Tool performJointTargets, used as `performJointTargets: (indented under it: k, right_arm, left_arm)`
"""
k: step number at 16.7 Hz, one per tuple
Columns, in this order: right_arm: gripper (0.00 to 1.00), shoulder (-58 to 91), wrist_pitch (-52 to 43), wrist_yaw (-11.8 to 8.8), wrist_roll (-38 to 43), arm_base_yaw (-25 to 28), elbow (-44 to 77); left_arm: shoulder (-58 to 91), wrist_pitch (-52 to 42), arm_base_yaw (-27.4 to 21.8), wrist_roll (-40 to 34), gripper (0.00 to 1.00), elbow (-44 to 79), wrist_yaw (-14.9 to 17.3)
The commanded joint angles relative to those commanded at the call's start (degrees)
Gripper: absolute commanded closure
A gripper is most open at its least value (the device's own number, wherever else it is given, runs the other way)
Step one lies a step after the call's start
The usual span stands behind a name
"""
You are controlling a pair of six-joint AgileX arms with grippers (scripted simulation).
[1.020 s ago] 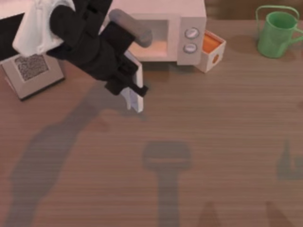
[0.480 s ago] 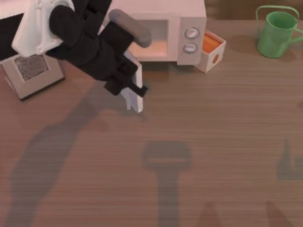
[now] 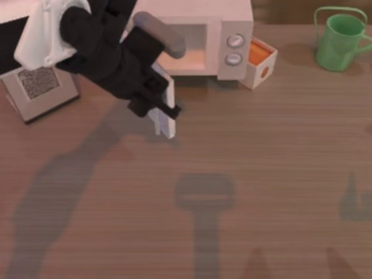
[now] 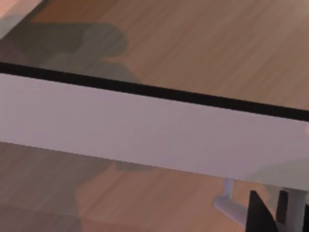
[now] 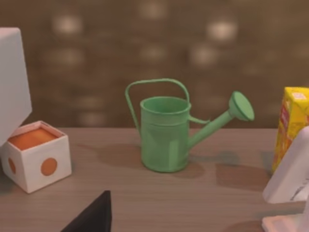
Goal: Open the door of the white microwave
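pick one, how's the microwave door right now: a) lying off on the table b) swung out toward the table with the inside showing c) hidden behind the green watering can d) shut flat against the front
b: in the top view the door stands swung out from the white microwave, leaving its lit cavity visible, with the left gripper at the door's edge.

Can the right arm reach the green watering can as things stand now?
Probably yes. The green watering can stands alone at the table's right, with bare table between it and the right wrist camera. The small white box sits well aside.
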Motion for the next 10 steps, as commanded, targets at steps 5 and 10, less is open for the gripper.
performJointTargets:
  k: [5,10]
  right_arm:
    - [0.0,0.0,0.0,0.0,0.0,0.0,0.0]
    - [0.0,0.0,0.0,0.0,0.0,0.0,0.0]
  left_arm:
    - [0.0,0.0,0.0,0.0,1.0,0.0,0.0]
    - [-0.3,-0.5,0.5,1.8,1.0,-0.4,1.2]
